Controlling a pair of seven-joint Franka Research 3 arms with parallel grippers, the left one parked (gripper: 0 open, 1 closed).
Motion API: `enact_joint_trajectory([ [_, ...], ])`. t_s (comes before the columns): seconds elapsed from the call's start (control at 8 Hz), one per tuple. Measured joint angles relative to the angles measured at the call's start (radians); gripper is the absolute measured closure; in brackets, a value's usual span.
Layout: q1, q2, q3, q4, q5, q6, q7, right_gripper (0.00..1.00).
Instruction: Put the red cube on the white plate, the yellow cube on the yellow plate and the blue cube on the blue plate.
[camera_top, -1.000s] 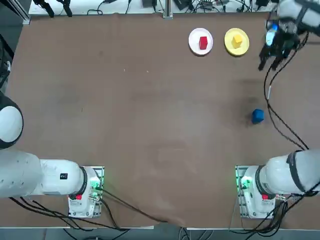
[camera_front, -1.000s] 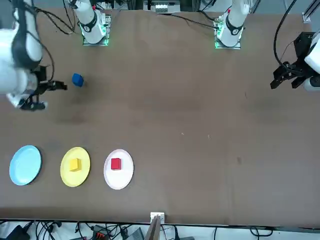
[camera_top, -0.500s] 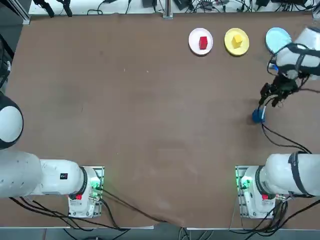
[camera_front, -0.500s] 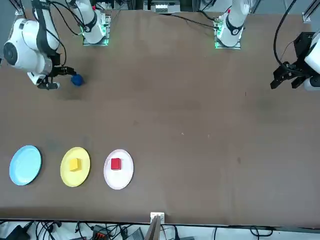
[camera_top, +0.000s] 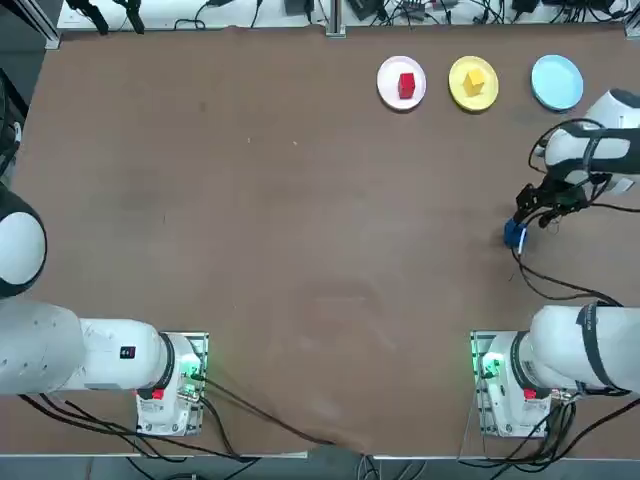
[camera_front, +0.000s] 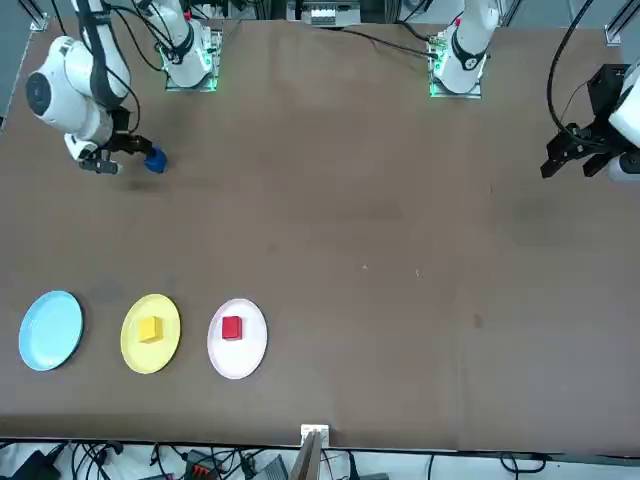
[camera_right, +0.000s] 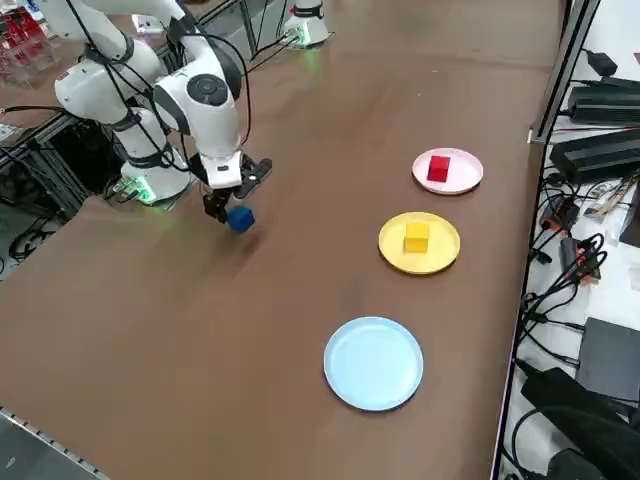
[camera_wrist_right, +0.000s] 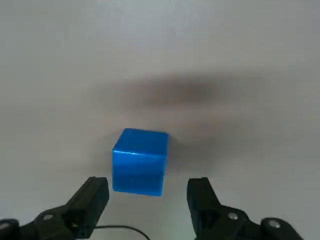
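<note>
One right gripper (camera_wrist_right: 148, 186) hovers at the near right, jaws apart, above one blue cube (camera_wrist_right: 137, 170) on one brown table (camera_top: 300, 250); farther off lie three plates: at left the white plate (camera_top: 386, 92) with one red cube (camera_top: 406, 85), then the yellow plate (camera_top: 460, 92) with one yellow cube (camera_top: 474, 82); the blue plate (camera_top: 557, 82) sits bare at right.

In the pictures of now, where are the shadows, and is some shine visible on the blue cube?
Right wrist view: pale glint along an edge of the blue cube, dark soft shadow beyond it; front view: thin shadow beside the blue plate.
</note>
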Motion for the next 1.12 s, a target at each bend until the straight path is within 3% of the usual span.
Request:
enact_joint_trajectory([
  [0.62,0.000,0.051,0.001,-0.056,0.000,0.168,0.009,0.04],
  [1.12,0.007,0.061,0.007,-0.056,0.001,0.182,0.048,0.04],
])
